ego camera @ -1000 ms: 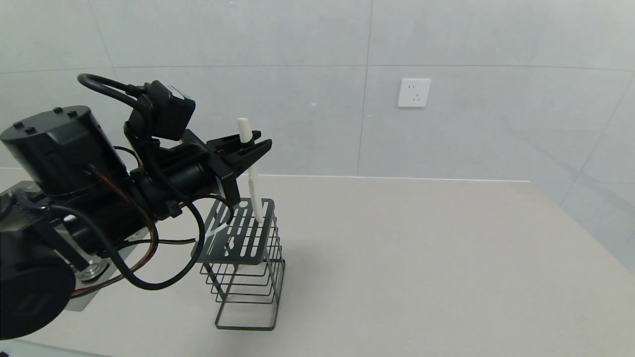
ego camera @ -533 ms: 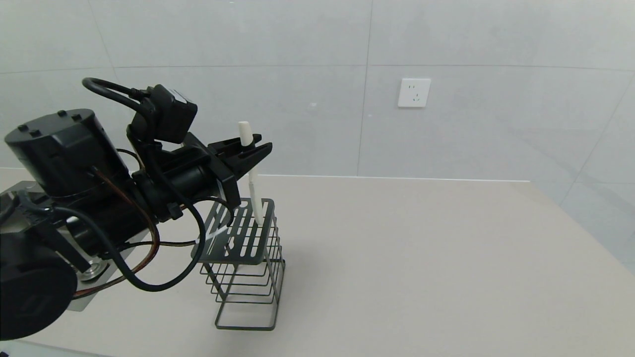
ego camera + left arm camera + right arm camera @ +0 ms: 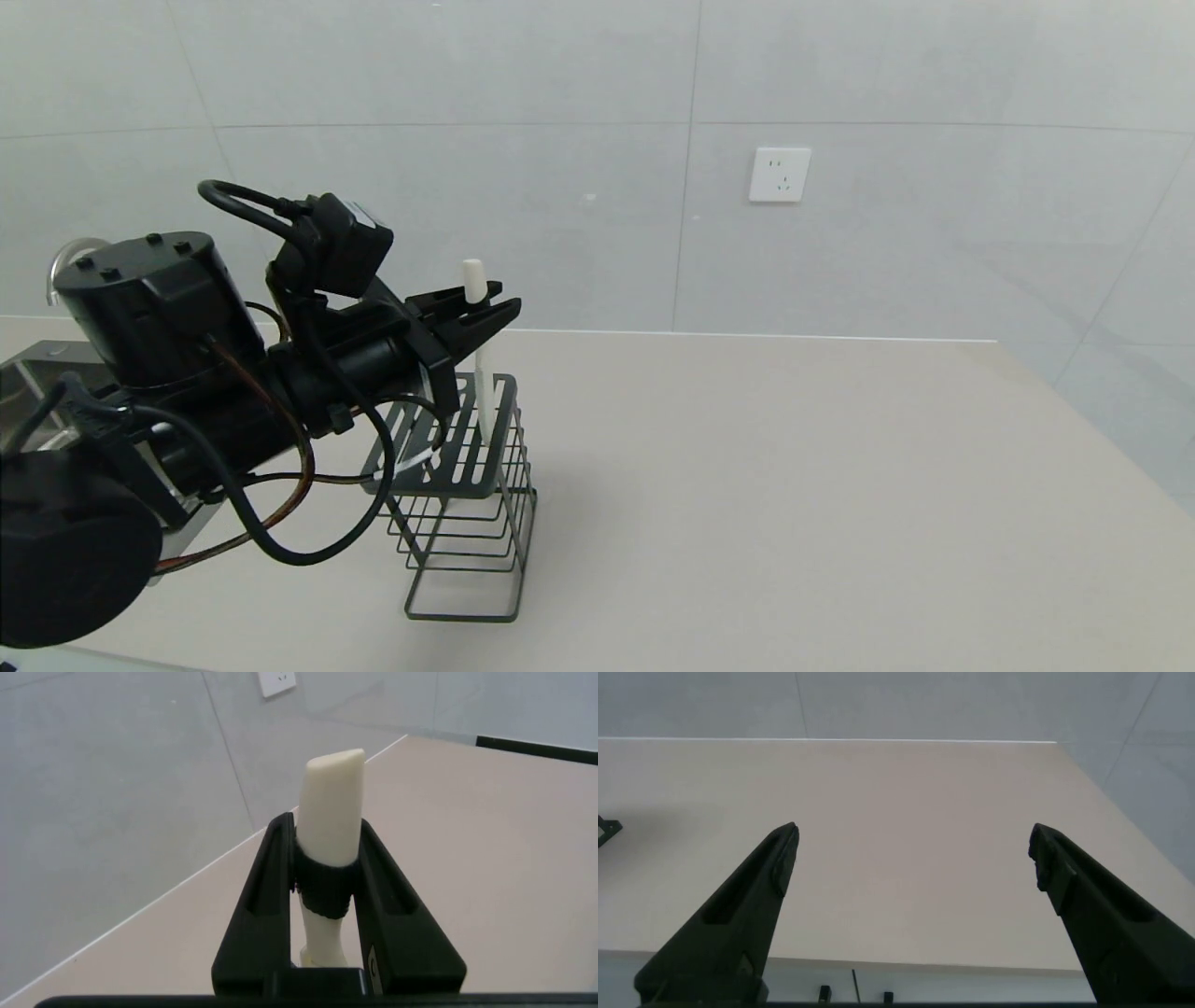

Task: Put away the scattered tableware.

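One white utensil [image 3: 482, 392] stands upright in my left tool [image 3: 499, 299], pinched near its upper end so that, I judge, its lower end goes straight into a slot of the wire cutlery rack [image 3: 464, 532], left of centre on the tabletop [image 3: 794, 485]. My right tool [image 3: 913, 840] is spread, holding nothing.

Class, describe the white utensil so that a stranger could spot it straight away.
On the beige counter stands a black wire rack. Directly above it the left gripper clamps an upright white utensil, whose pale handle stands out against the black rack and gripper.
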You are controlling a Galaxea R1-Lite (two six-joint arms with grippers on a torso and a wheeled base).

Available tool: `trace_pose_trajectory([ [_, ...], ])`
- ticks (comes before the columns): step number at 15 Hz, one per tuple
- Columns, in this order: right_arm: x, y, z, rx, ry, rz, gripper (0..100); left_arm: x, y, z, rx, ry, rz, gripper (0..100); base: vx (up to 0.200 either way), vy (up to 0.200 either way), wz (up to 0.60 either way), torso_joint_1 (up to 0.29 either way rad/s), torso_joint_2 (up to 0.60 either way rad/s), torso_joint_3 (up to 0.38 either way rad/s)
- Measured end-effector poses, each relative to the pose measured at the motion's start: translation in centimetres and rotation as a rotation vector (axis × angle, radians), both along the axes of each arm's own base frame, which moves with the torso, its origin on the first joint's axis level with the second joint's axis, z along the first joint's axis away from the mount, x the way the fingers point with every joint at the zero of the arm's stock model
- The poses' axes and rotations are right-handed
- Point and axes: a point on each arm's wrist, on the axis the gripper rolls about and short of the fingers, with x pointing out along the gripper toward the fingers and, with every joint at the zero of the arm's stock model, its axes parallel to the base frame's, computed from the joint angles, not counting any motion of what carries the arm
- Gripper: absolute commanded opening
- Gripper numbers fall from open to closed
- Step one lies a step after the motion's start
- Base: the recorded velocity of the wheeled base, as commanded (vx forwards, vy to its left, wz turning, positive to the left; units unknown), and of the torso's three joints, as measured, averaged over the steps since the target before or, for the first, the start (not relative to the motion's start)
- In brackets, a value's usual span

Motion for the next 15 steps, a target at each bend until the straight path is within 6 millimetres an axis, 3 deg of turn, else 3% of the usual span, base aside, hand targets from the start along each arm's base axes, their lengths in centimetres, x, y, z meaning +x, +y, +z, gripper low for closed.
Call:
trace_pose_trajectory([
  [10, 0.0, 0.0, 0.0, 0.000, 0.000, 0.000, 100, -0.2, 0.2, -1.9, 0.009, 0.087, -0.001, 0, 0.000, 0.000, 0.00, 0.000, 0.00, 0.000],
  [11, 0.0, 0.0, 0.0, 0.000, 0.000, 0.000, 100, -0.3, 0.2, -1.9, 0.007, 0.086, -0.001, 100, 0.000, 0.000, 0.00, 0.000, 0.00, 0.000],
  [15, 0.0, 0.0, 0.0, 0.000, 0.000, 0.000, 100, -0.2, 0.4, -1.8, 0.004, 0.079, 0.010, 100, 0.000, 0.000, 0.00, 0.000, 0.00, 0.000],
])
